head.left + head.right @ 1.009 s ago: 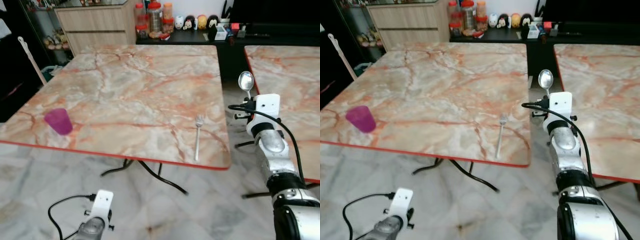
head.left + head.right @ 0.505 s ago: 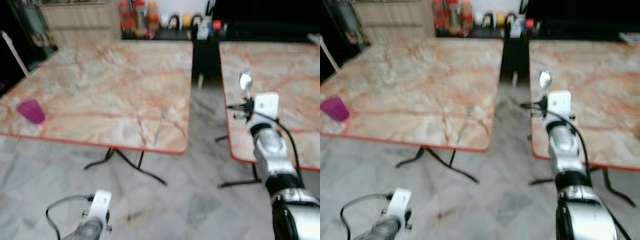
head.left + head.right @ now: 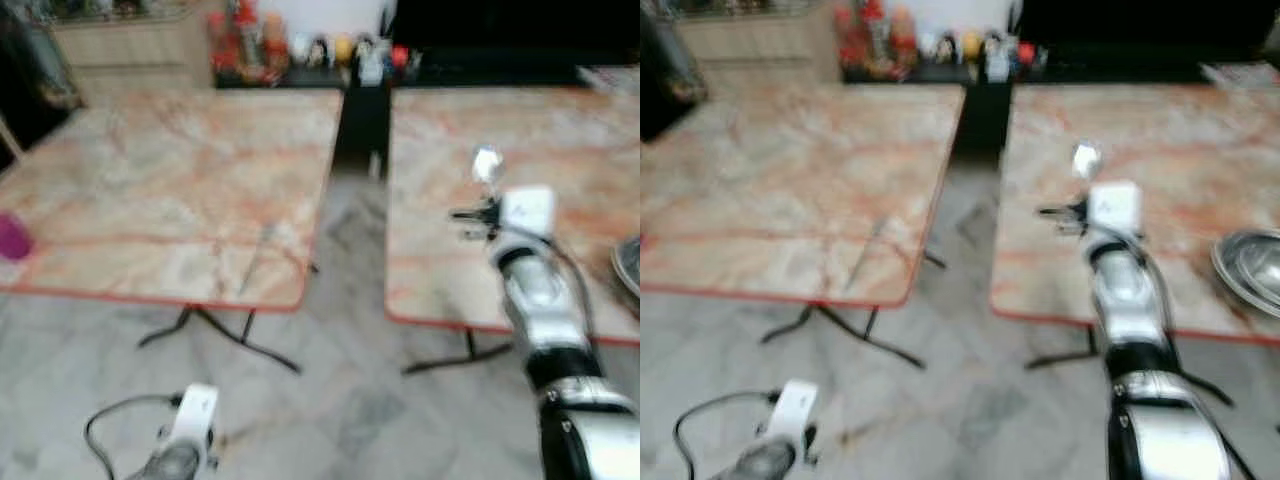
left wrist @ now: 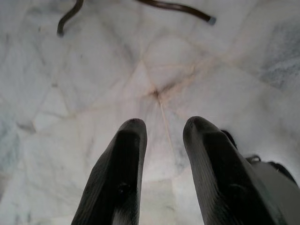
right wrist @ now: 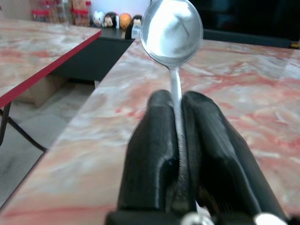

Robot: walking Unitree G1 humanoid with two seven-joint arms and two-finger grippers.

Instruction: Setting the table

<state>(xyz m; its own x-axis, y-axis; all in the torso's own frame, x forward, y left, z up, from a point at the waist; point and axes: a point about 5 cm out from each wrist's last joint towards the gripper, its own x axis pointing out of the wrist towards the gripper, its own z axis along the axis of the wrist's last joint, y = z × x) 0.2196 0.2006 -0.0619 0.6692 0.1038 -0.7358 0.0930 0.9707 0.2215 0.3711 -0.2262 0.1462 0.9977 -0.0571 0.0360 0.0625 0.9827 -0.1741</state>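
Note:
A silver spoon [image 5: 171, 29] stands upright, bowl up, clamped between the fingers [image 5: 150, 140] of my right gripper [image 5: 177, 105]. In the eye views that spoon [image 3: 487, 164] and the raised right arm [image 3: 530, 280] hover over the near left part of the right marble table [image 3: 560, 130]. A fork [image 3: 255, 258] lies near the front right corner of the left marble table [image 3: 150, 170]. A purple cup [image 3: 12, 238] sits at that table's far left. My left gripper [image 4: 161, 129] hangs low over the floor, open and holding nothing.
A metal bowl [image 3: 1250, 268] rests at the right table's front right. A gap of marble floor [image 3: 350, 300] runs between the two red-edged tables. Jars and small figures [image 3: 290, 45] line a dark shelf at the back. The eye views are blurred.
The camera has swung right: the left table, fork and cup slid left in view, and the right table and a metal bowl came in. The spoon stays gripped.

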